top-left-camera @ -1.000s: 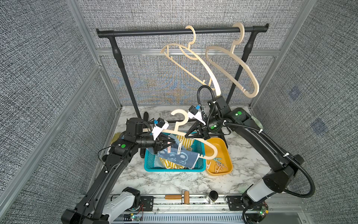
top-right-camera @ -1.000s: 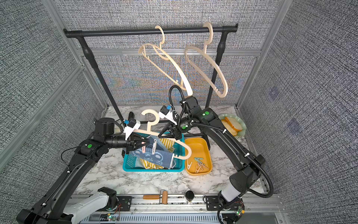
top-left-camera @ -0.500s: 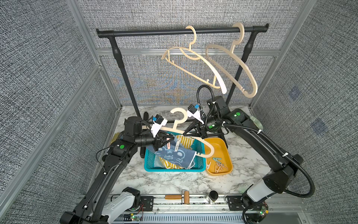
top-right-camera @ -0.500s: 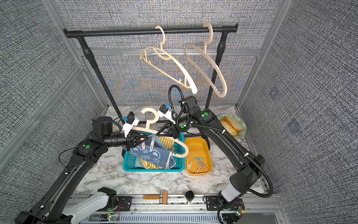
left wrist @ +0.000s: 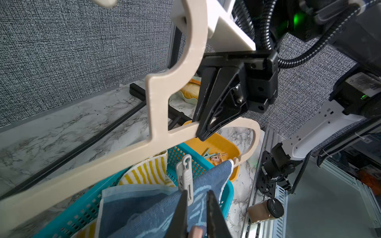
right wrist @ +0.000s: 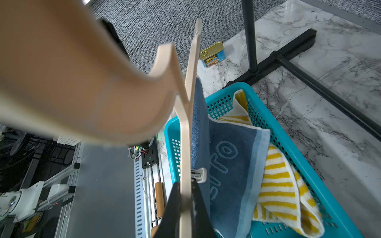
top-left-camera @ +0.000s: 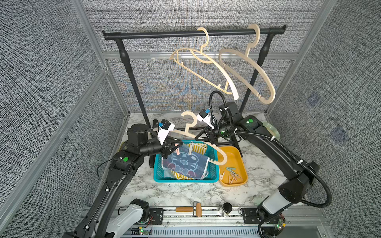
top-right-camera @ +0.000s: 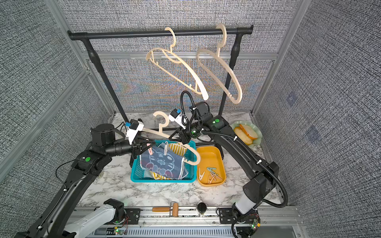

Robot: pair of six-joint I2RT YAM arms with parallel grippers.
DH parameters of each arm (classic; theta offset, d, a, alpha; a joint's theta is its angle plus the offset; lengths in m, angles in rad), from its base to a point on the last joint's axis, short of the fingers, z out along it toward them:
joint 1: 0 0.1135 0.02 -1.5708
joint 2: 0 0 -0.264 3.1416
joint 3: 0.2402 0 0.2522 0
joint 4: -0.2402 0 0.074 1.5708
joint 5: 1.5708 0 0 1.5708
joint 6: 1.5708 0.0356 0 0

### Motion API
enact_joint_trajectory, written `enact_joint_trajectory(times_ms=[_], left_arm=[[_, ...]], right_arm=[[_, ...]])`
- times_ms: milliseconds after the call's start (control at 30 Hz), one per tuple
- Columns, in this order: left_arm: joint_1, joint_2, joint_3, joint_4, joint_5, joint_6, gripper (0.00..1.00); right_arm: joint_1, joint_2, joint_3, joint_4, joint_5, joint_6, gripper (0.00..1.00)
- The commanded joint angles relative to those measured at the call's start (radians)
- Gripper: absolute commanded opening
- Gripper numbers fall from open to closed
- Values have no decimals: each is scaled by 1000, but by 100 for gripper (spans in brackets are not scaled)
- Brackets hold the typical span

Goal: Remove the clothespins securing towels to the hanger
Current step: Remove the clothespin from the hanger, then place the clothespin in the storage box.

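The beige hanger (top-left-camera: pixel 218 151) was tilted above the teal basket (top-left-camera: pixel 185 181), its long axis sloping from the left arm's side down toward the orange tray (top-left-camera: pixel 233 153), hook up. The right gripper (top-left-camera: pixel 210 141) was clamped on its shoulder. The dark blue towel (top-left-camera: pixel 185 164) hung from it, pinned by a white clothespin (left wrist: pixel 185 175) (handles up). The left gripper (left wrist: pixel 197 193) was closed on a pink clothespin (top-right-camera: pixel 150 151) at the towel's edge. Behind stood a black rack (top-left-camera: pixel 165 34) with two more hangers (top-left-camera: pixel 235 93), and loose clothespins (top-left-camera: pixel 232 176) lay in the tray. Underneath was a marble tabletop (top-left-camera: pixel 185 193), enclosed by grey woven walls (top-left-camera: pixel 41 82).

Bright even light, soft shadows, moiré on back wall (top-left-camera: pixel 185 86), hanger (right wrist: pixel 72 92) blurry in rt wrist view
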Motion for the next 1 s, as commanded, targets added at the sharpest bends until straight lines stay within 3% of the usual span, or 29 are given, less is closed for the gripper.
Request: enact_joint_trajectory(times_ms=[0, 167, 367, 600, 967], left_arm=[[-8, -16, -3, 10, 1, -9, 0], [-62, -56, -54, 9, 4, -71, 0], [-195, -132, -126, 9, -154, -162, 0], [-338, -167, -264, 183, -229, -319, 0], [-632, 74, -348, 470, -334, -369, 0]], right_arm=[[-6, 8, 0, 70, 47, 70, 0], [-8, 21, -11, 128, 54, 122, 0], [-12, 28, -11, 164, 68, 155, 0], [-12, 28, -29, 198, 72, 187, 0], [-18, 6, -39, 220, 85, 211, 0]])
